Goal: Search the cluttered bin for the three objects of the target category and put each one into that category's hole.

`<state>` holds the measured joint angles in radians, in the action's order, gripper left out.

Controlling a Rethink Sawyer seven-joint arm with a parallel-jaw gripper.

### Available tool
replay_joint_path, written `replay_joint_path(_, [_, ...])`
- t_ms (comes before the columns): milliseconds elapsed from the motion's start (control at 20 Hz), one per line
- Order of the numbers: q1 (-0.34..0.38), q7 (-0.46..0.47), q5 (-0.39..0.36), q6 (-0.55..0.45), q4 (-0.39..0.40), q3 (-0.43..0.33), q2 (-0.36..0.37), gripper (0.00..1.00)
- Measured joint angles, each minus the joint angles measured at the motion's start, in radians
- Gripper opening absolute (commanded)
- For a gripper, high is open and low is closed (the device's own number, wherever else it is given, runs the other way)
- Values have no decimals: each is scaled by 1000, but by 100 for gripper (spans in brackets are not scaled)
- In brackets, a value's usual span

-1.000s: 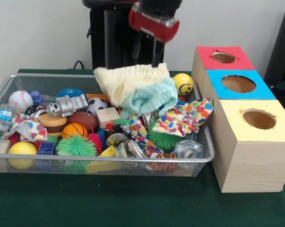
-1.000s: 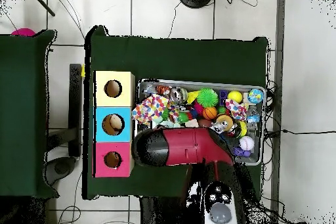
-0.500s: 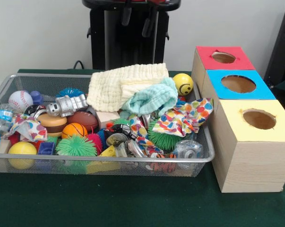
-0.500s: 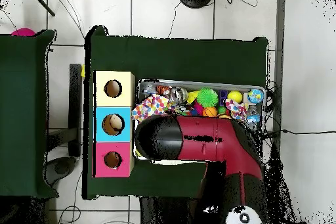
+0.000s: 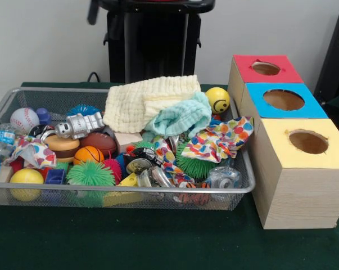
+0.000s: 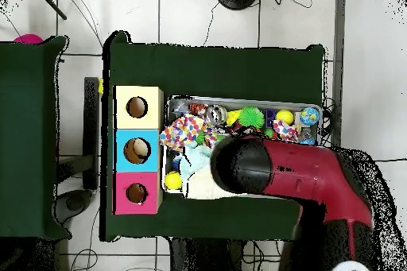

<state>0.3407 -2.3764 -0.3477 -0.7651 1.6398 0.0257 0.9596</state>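
Green felt covers the table point(image 5: 158, 247), where the red and black arm point(image 6: 310, 176) reaches across the robot's side of the wire mesh bin point(image 5: 130, 190) in the overhead view, hiding much of the clutter beneath it. The gripper point(image 5: 93, 12) shows only as a dark tip at the top edge of the front view, and whether it is open or closed, or has hold of anything, cannot be told. Three wooden boxes stand in a row touching one another just beside one end of the bin: the yellow box point(image 5: 298, 191), the blue box point(image 5: 304, 109) and the red box point(image 5: 245, 67), each with a round hole in its coloured top. Inside the bin, a cream knitted cloth point(image 5: 141, 101) lies heaped on the pile toward the pedestal side, with a mint cloth point(image 5: 177, 118) bunched against its edge and partly under it. A spotted cloth point(image 5: 220, 140) in many colours sprawls beside them, draped at the bin's end nearest the boxes. Around these lie toys: a brown football point(image 5: 102, 143), a silver robot figure point(image 5: 79, 125) lying on its side above it, a green spiky ball point(image 5: 90, 174) against the front wall, a baseball point(image 5: 24, 118) at the far end from the boxes, a small basketball point(image 5: 87, 153), and a yellow smiley ball point(image 5: 217, 99) in the corner next to the red box.
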Motion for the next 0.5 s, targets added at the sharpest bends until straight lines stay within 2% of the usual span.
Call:
replay_joint_path(300, [113,0,-60,105,2,-4,-40,100])
replay_joint_path(350, [163,0,-79,131,2,-9,-56,100])
replay_joint_path(500, [203,0,-93,142,2,-14,-69,100])
